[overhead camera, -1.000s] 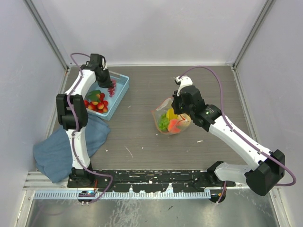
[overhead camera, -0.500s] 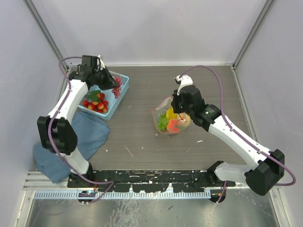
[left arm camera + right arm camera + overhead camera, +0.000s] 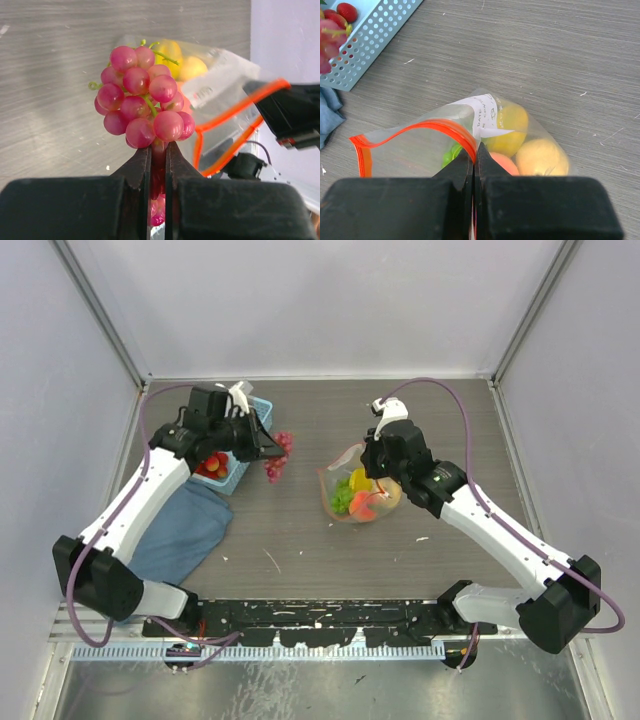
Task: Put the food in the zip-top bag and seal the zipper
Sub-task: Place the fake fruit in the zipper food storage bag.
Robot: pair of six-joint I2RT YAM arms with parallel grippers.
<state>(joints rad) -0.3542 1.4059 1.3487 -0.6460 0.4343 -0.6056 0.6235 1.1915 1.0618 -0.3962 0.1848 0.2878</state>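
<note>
Several fruits sit in the zip-top bag, its zipper pinched by the right gripper; the left gripper clamps grapes between basket and bag; berries and sealing are left.

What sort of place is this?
Probably a robot lab test cell: plain walls enclose a wood-grain table, left arm and right arm bolted at its edge, toy grapes as props.

- The light blue perforated plastic basket is cut off at the right wrist frame's upper left.
- The pink plastic grape bunch is pinched at its middle by the left tool, its lower end in view.
</note>
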